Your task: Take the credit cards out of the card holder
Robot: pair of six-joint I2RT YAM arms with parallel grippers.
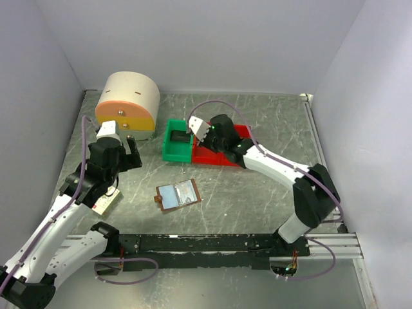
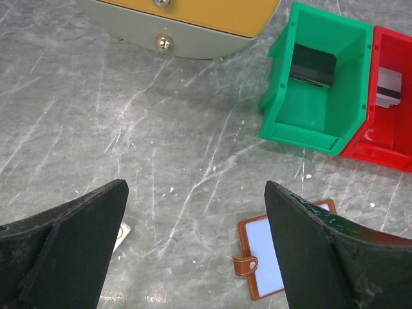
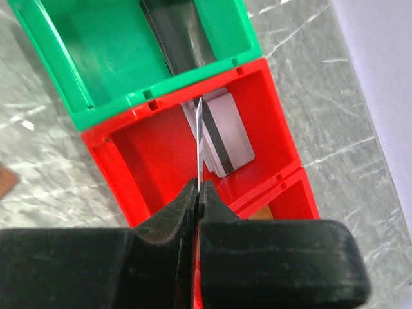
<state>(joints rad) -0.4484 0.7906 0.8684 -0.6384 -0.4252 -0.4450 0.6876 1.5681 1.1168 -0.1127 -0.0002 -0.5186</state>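
Observation:
The brown card holder (image 1: 177,194) lies open on the table, pale-blue panels up, its tab at the left; in the left wrist view the card holder (image 2: 269,252) is partly hidden behind my right finger. My left gripper (image 1: 129,154) hangs open and empty to the upper left of it, the left gripper (image 2: 196,251) over bare table. My right gripper (image 1: 196,127) is over the bins; the right gripper (image 3: 199,187) is shut on a thin credit card (image 3: 200,138), seen edge-on above the red bin (image 3: 148,161). Another card with a dark stripe (image 3: 225,135) lies in that bin.
A green bin (image 1: 175,156) with a dark card (image 2: 312,64) stands left of the red bin (image 1: 209,158). A cream and orange drum (image 1: 127,103) sits at the back left. A small white-and-red box (image 1: 106,203) lies under my left arm.

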